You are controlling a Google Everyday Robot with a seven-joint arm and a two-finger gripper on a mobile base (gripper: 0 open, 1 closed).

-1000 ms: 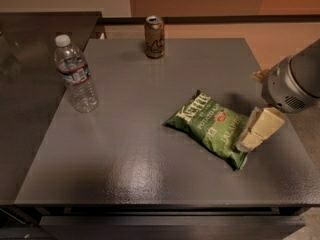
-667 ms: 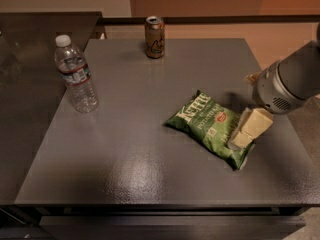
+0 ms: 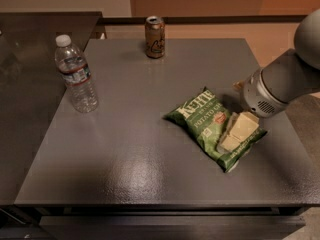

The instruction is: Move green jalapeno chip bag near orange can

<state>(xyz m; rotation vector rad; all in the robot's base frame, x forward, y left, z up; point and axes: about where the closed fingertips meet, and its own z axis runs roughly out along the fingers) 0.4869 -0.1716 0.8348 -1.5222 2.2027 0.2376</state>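
Gripper (image 3: 237, 132) low over the right end of the green jalapeno chip bag (image 3: 202, 121), near the table's (image 3: 125, 149) right edge.
Its cream-coloured tip sits on or just above the bag's crinkled right end; it is spread wide, but whether it is holding the bag cannot be told. The grey arm (image 3: 280, 84) reaches in from beyond the right edge. The bag lies flat, right of the table's middle. The orange can (image 3: 155, 37) stands upright at the far edge, about midway along it, well apart from the bag. A clear plastic water bottle (image 3: 76, 75) stands upright near the left edge, toward the far left corner.
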